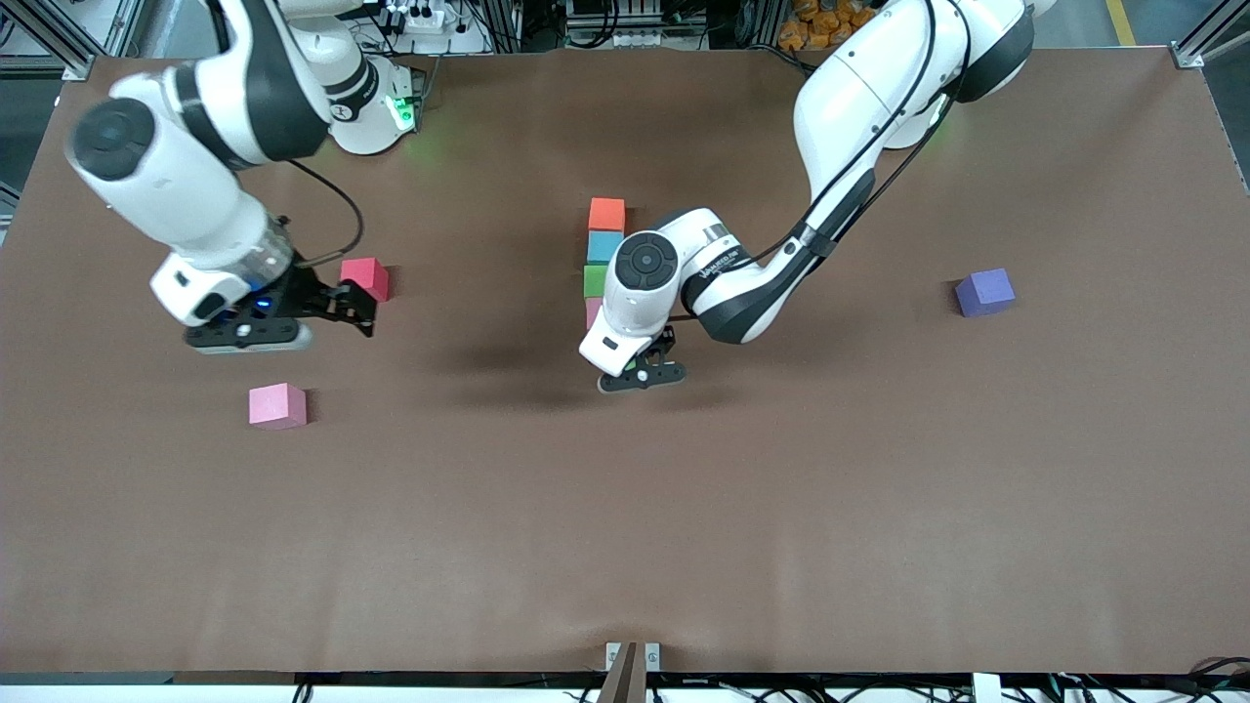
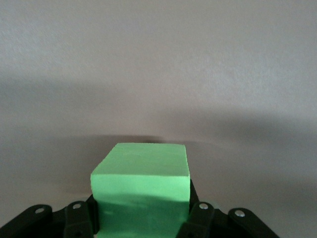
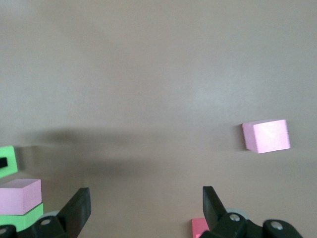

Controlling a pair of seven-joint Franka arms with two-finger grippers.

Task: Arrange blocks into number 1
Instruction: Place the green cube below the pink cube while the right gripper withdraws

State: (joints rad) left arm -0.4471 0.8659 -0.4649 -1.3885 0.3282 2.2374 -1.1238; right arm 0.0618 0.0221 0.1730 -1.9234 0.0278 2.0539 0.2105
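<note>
- green is the colour that matters: the left gripper (image 1: 652,376) is clamped narrow on a green cube (image 2: 141,191), seen gripped between its jaws in the left wrist view; in the front view the wrist hides this cube.
- the line being built lies mid-table, running straight toward the front camera: orange cube (image 1: 606,214) farthest, then light blue cube (image 1: 604,247), then a second green cube (image 1: 595,281), then a sliver of a pink cube (image 1: 592,312) at the edge of the left arm's wrist. they look to sit touching, single file.
- the key relation: the held cube hangs over the table just past the pink end of the line, on the camera-ward side. the line's long axis points at it, so my guess is that the next move is a straight lowering onto that axis, snug against the pink one, then a release.
- risk, as i judge it: a sideways offset would put a kink in the number 1.
- the right gripper (image 3: 146,206) is moving with its fingers spread wide and nothing between them, over the table beside the red cube (image 1: 366,278).
- a loose pink cube (image 1: 277,405) lies nearer the camera than the red one; a purple cube (image 1: 984,292) sits well apart toward the left arm's end.
</note>
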